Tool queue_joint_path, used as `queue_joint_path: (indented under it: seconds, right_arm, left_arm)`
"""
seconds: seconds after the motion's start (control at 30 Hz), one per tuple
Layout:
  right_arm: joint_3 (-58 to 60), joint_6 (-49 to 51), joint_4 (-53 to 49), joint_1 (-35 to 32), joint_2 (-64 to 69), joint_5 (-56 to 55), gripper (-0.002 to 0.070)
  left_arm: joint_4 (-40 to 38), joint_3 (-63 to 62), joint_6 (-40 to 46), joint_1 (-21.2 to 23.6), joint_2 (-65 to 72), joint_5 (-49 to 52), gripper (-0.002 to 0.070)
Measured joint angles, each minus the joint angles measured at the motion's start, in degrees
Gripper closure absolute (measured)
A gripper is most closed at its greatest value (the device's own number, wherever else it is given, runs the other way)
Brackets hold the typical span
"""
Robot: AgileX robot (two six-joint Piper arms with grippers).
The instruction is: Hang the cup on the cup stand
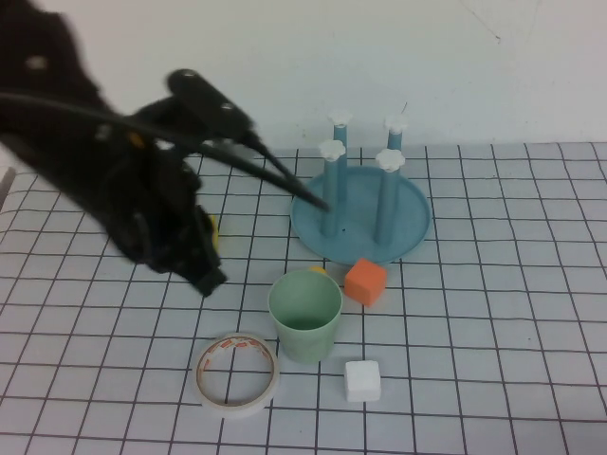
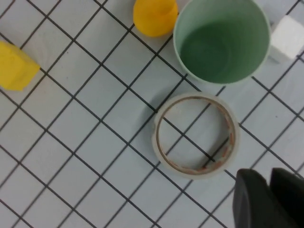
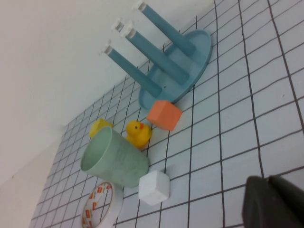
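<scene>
The cup (image 1: 304, 315) stands upright on the counter (image 1: 493, 332), just near of the cup stand (image 1: 360, 220). The left tool (image 1: 211, 281) hovers left of it, closed and empty; the right tool (image 3: 273, 203) is closed too.

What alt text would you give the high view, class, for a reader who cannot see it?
A mint-green cup stands upright on a gridded table, in front of a blue cup stand; the left gripper hangs to its left. The right gripper is out of view.
</scene>
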Motion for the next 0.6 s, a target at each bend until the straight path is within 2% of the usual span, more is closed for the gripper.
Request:
queue_joint_path:
  seconds: [0.1, 0.2, 0.27, 0.33, 0.43, 0.6]
  right_arm:
    - [0.00, -0.13, 0.00, 0.00, 0.00, 1.03, 0.0678]
    - [0.00, -0.26, 0.00, 0.00, 0.00, 1.25, 0.0678]
    - [0.00, -0.26, 0.00, 0.00, 0.00, 1.25, 0.0678]
    - [0.00, -0.39, 0.00, 0.00, 0.00, 1.25, 0.0678]
    - [0.00, -0.51, 0.00, 0.00, 0.00, 1.31, 0.0678]
    - [0.00, -1.51, 0.00, 0.00, 0.00, 1.31, 0.0678]
  left_arm:
    - [2.94, -3.86, -2.00, -2.63, 4.85, 1.52, 0.0542]
    - [3.93, -6.73, -5.26, -4.44, 9.38, 1.67, 0.0365]
    - [3.93, -8.37, -7.41, -4.99, 12.51, 0.82, 0.0221]
    - [3.93, -9.87, -9.50, -5.01, 15.64, -0.24, 0.0138]
    - [4.42, -12.11, -12.88, -5.01, 20.06, -1.21, 0.0088]
    - [4.92, -14.63, -16.62, -5.01, 26.50, -3.06, 0.0101]
